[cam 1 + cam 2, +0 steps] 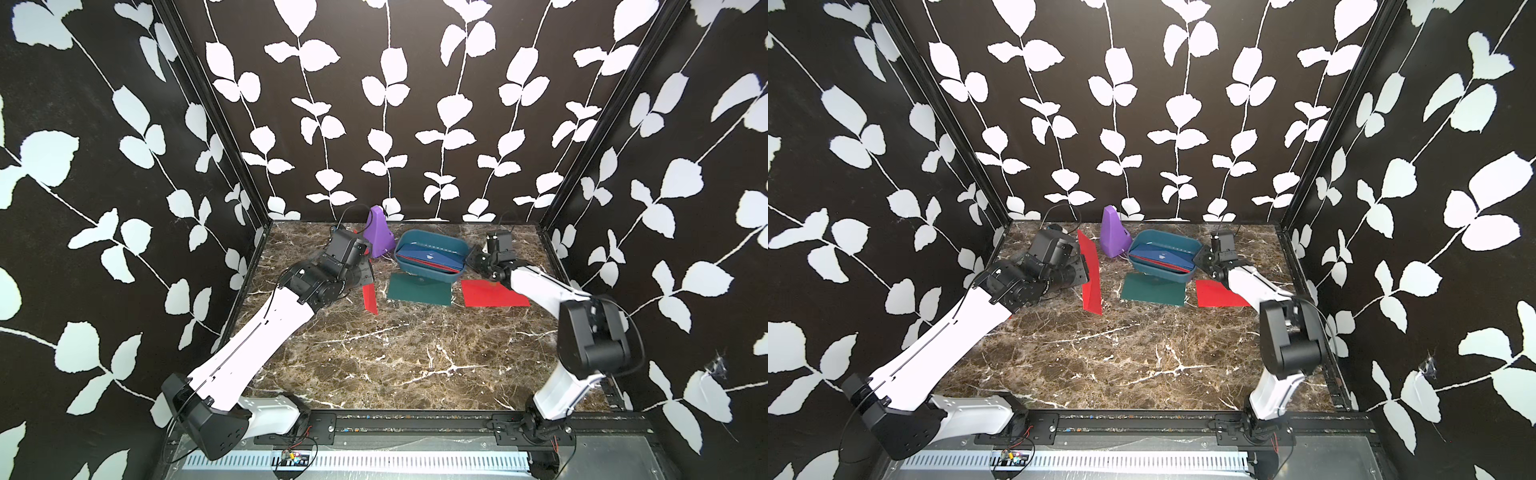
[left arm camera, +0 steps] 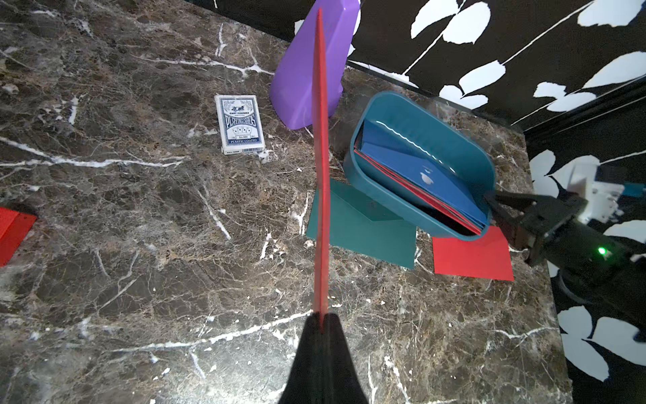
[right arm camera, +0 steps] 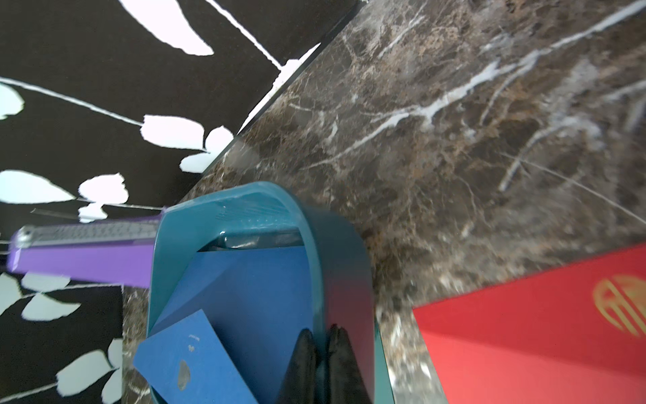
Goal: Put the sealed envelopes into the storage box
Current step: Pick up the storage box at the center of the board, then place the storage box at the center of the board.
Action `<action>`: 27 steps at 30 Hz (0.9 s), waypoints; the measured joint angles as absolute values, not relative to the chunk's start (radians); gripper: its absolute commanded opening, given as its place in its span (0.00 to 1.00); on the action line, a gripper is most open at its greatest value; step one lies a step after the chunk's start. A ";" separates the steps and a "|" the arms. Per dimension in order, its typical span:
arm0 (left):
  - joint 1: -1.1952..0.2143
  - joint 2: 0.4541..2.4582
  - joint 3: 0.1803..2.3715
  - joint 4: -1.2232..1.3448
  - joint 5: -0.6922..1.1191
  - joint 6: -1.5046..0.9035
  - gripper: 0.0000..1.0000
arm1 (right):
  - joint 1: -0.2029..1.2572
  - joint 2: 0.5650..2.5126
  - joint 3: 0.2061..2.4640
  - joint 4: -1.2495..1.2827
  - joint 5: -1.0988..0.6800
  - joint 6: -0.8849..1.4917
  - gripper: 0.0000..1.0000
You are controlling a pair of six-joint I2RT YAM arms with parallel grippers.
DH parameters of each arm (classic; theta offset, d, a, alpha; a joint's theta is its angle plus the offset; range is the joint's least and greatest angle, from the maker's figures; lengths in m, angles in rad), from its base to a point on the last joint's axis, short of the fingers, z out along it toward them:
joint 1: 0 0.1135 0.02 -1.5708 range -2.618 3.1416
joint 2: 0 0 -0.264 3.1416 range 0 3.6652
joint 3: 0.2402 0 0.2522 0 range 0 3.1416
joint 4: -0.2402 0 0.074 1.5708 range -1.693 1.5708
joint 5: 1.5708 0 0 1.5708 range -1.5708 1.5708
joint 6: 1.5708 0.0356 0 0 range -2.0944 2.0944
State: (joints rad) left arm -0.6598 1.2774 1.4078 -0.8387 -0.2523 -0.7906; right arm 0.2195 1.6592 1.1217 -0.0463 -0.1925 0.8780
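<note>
In a top view, the red envelope is held on edge by the clenched left gripper, beside the storage box. Left wrist: its long axis is pointed at the purple pyramid. Right wrist: the box wall is pinched by the right gripper. Flattening and alignment with the box's length are advised.

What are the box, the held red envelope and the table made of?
The box looks like hard moulded plastic, glossy teal: a glare streak runs along its inner wall and its corners are rounded. The held red envelope looks like thin matte paper or card: edge-on it is a straight sliver. The table has a brown, white-veined marble look; real stone or printed laminate, I cannot tell.
</note>
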 measured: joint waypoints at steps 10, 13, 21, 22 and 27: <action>-0.709 1.308 1.511 -0.802 -0.298 -1.020 0.00 | 0.445 1.364 0.884 -0.158 -0.121 0.962 0.00; -0.758 1.310 1.516 -0.805 -0.339 -1.080 0.00 | 0.559 1.333 0.811 -0.167 -0.068 1.034 0.00; -0.781 1.243 1.401 -0.862 -0.433 -1.210 0.00 | 0.793 1.371 0.752 -0.135 0.133 1.255 0.00; -0.781 1.227 1.388 -0.880 -0.444 -1.224 0.00 | 0.820 1.398 0.754 -0.120 0.153 1.277 0.00; -0.783 1.155 1.336 -0.941 -0.496 -1.284 0.00 | 0.924 1.534 0.801 -0.048 0.241 1.389 0.00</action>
